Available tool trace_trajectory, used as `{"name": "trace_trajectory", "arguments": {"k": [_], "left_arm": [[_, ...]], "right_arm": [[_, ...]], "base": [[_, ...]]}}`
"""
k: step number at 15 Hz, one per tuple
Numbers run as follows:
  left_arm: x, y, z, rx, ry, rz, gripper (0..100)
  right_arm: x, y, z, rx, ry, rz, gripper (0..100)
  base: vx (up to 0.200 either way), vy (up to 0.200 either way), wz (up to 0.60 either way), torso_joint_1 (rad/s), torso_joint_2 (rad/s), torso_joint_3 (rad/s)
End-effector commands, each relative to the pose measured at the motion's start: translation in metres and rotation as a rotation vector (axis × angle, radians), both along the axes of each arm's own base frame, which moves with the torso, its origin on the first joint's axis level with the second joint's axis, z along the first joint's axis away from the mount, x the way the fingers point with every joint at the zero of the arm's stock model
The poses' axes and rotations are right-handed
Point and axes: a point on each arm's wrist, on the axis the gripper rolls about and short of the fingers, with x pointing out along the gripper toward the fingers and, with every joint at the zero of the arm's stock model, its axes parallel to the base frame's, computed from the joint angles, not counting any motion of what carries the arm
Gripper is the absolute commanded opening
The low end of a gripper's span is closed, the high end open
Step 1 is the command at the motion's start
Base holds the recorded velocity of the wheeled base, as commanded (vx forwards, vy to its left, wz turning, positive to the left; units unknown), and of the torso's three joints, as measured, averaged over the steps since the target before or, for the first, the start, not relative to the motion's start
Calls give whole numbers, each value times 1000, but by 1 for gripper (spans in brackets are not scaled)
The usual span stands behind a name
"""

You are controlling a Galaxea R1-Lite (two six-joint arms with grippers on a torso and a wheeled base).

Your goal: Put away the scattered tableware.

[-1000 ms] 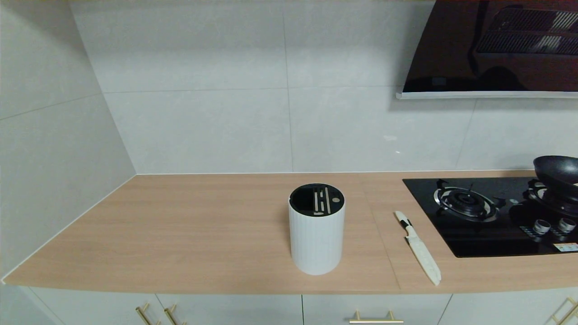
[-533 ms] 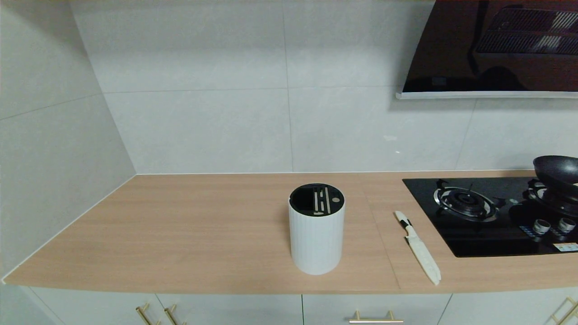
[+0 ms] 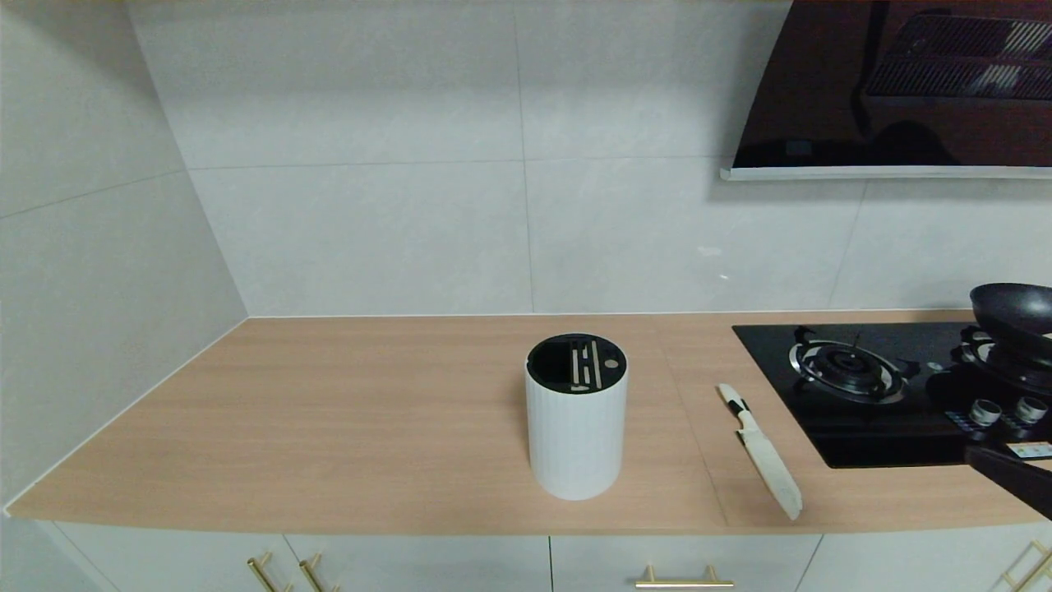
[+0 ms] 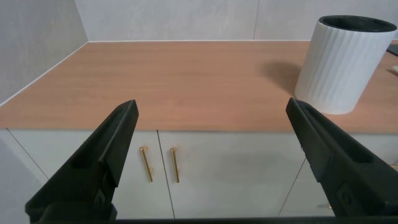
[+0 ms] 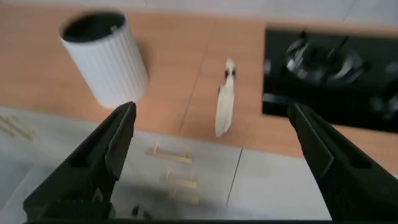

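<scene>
A white knife (image 3: 760, 450) with a black band on its handle lies flat on the wooden counter (image 3: 370, 411), between the holder and the hob. A white ribbed cylindrical holder (image 3: 575, 419) with a black slotted top stands mid-counter. In the right wrist view my right gripper (image 5: 211, 112) is open and empty, held above the counter's front edge, with the knife (image 5: 225, 99) and the holder (image 5: 106, 59) beyond it. A dark part of my right arm (image 3: 1015, 478) shows at the lower right. My left gripper (image 4: 211, 109) is open and empty, low in front of the cabinets, the holder (image 4: 345, 62) farther off.
A black gas hob (image 3: 888, 386) fills the counter's right end, with a black pan (image 3: 1015, 312) on its far burner. A range hood (image 3: 896, 90) hangs above it. Tiled walls close the back and left. Cabinet doors with gold handles (image 3: 682, 580) sit below.
A dark part of my right arm has come into the head view at the lower right. The knife and the holder have not moved.
</scene>
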Motion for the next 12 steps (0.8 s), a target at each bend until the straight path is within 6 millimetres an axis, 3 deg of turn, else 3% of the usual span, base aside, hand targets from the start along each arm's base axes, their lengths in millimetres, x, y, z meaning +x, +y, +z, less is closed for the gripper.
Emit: {"name": "trace_trajectory", "arguments": {"k": [1,5,7,12], "left_arm": [[0,0,0,0,0,1,100],[0,0,0,0,1,1,100],[0,0,0,0,0,1,100],[0,0,0,0,0,1,100]], "right_arm": [[88,14,-32,-21,249,32,100],[142,24,-58,-28,246,36,100],[152,25,-65,-31,265,35,100],[215,34,-133,-39,313,36,100]], "base": [[0,0,0,0,0,0],[0,0,0,0,0,0],[0,0,0,0,0,0],[0,0,0,0,0,0]]}}
